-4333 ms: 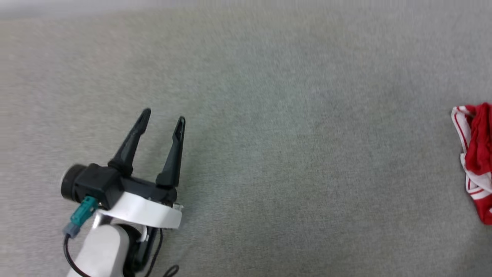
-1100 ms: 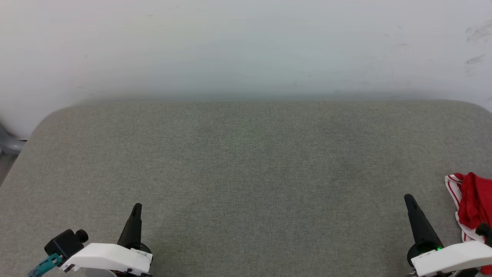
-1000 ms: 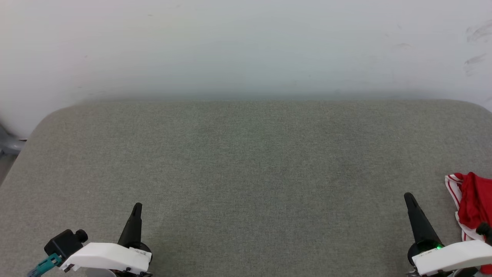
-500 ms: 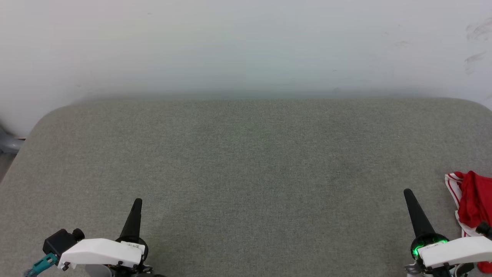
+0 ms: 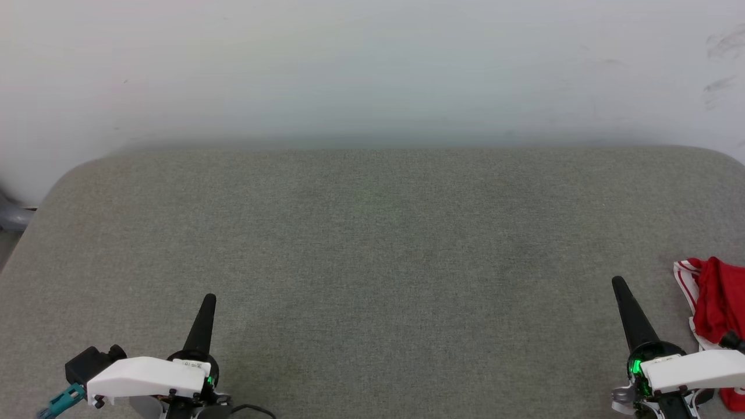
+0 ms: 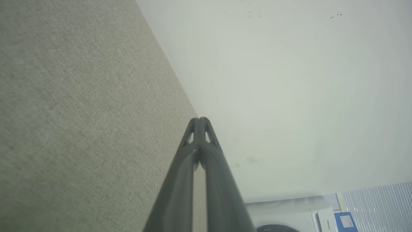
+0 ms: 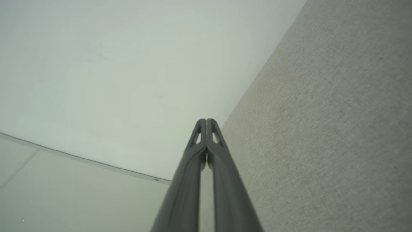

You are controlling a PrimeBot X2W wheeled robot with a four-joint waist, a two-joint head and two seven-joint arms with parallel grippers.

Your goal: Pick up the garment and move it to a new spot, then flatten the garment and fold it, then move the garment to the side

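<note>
The garment (image 5: 713,302), red cloth with white red-striped trim, lies bunched at the right edge of the grey padded table (image 5: 372,244), partly cut off by the head view's border. My right gripper (image 5: 618,284) stands just left of it, apart from the cloth, shut with nothing held; its fingers (image 7: 206,124) press together tip to tip. Near the front left of the table my left gripper (image 5: 209,299) is also shut and empty, its fingertips (image 6: 200,121) touching in the left wrist view.
A pale wall (image 5: 372,70) rises behind the table's far edge. The table's rounded far left corner (image 5: 75,174) drops off to the floor. White boxes and a blue item (image 6: 334,219) show beyond the table in the left wrist view.
Four seconds ago the left gripper stood open over the table and the head looked lower. In the last second both grippers stay shut and have crept slightly forward.
</note>
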